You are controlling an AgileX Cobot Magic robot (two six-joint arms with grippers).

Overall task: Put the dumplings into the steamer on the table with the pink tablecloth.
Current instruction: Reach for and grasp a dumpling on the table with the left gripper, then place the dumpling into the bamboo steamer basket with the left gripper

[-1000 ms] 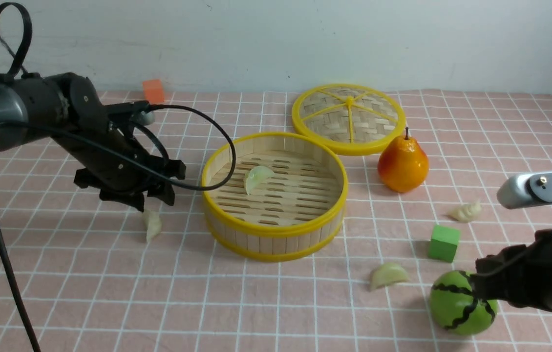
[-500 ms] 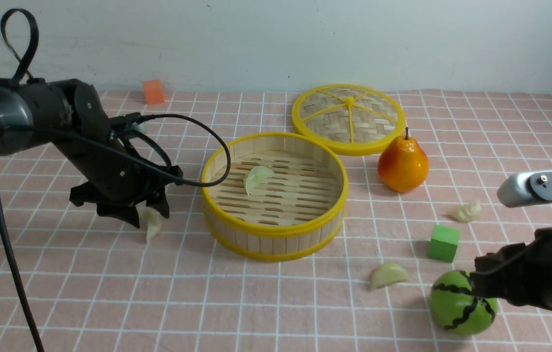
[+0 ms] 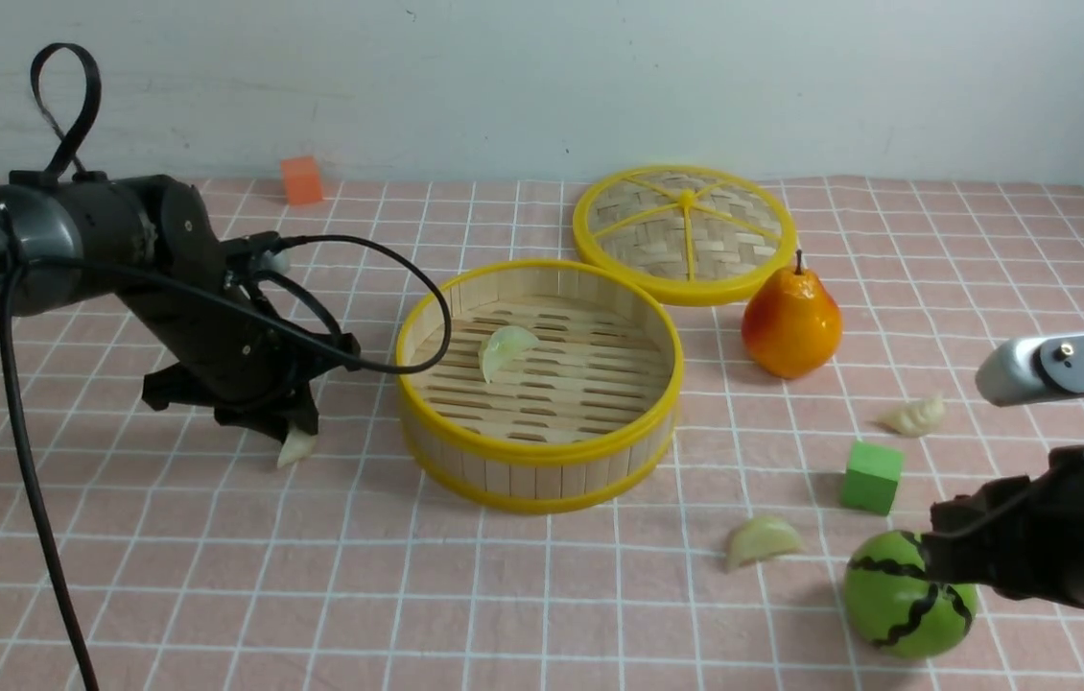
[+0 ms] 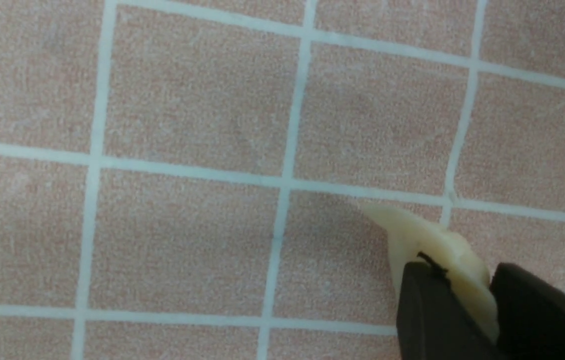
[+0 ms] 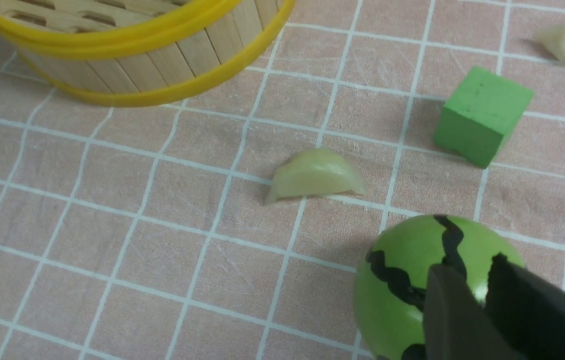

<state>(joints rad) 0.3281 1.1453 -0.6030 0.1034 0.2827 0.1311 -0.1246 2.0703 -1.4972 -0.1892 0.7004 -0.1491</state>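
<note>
Left tool [image 3: 287, 432], at the centre left of the front view, is pinched on one dumpling [image 4: 425, 242], whose free tip is seen resting on the pink-checked tabletop [image 3: 216, 576]. The steamer [image 3: 542, 456] is found just to the right of it, at the centre of the frame, with a second dumpling [image 3: 506, 348] already lying on its slatted floor.

Only one end of the glossy piece appears to be caught, so the grip should be judged firm before any lift. The piece should then be raised clear of the yellow rim, carried over the slats and released low.

A third dumpling [image 3: 763, 539] and a fourth dumpling [image 3: 914, 416] are left on the cloth at the lower right. Right tool [image 5: 482, 295] is held nearly pressed together on nothing, above a green striped ball [image 3: 902, 595].
</note>
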